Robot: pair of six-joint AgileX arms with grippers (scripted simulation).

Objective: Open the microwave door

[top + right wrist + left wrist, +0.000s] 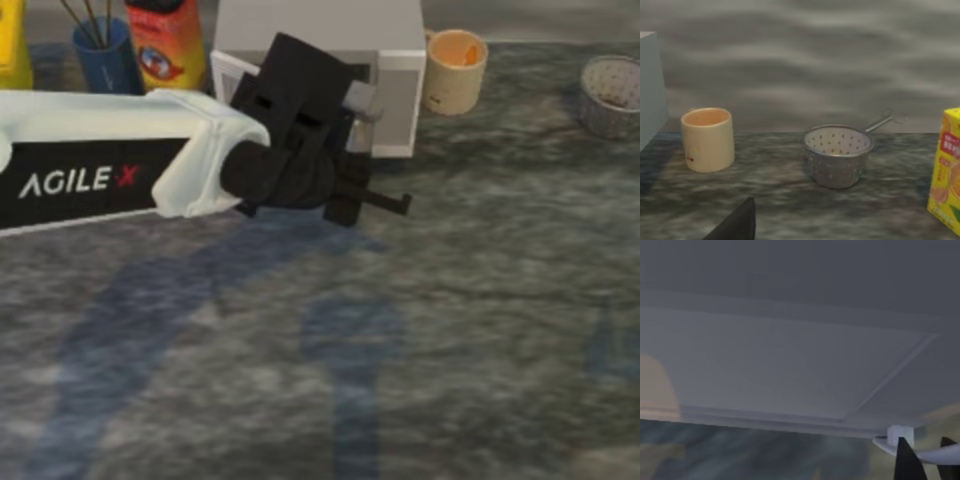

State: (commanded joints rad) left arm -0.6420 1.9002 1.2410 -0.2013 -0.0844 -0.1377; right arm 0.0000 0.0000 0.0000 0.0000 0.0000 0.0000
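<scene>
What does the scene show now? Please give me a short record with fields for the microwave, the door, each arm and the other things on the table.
microwave: silver-grey box at the far middle of the table
door: fills the left wrist view; its pale handle sits between the fingertips
left gripper: at the front of the microwave, on the handle side
right arm: not seen in the top view
other things: beige cup, metal strainer, blue pen holder, orange carton

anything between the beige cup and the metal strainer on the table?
Nothing. In the right wrist view the beige cup and the metal strainer stand apart with only bare table between them; the top view shows the same.
</scene>
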